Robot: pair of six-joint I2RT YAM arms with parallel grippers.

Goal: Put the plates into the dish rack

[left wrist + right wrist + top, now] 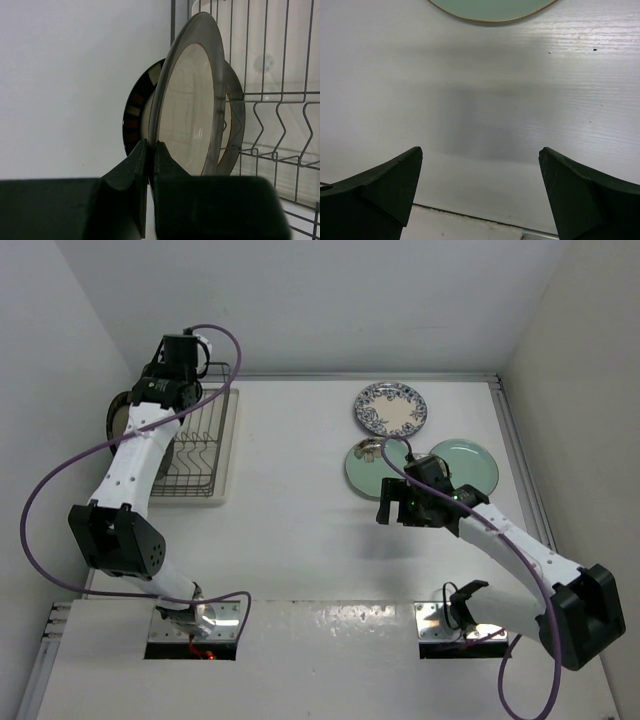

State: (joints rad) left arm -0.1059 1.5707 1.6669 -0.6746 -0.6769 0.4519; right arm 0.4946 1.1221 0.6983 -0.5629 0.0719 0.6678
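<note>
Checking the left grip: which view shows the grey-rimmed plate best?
Left wrist: the grey-rimmed plate is close and upright, its rim pinched in the left gripper. Top external hides most of it behind the left arm; right wrist misses it.

Soft, even overhead light floods the white table [300, 540], casting only a faint grey shadow ahead of the right gripper [480, 165], whose near fingers [385, 190] blur to dark shapes, while a dull sheen streaks the grey-rimmed plate [190, 115] in the dimmer left wrist view.
</note>
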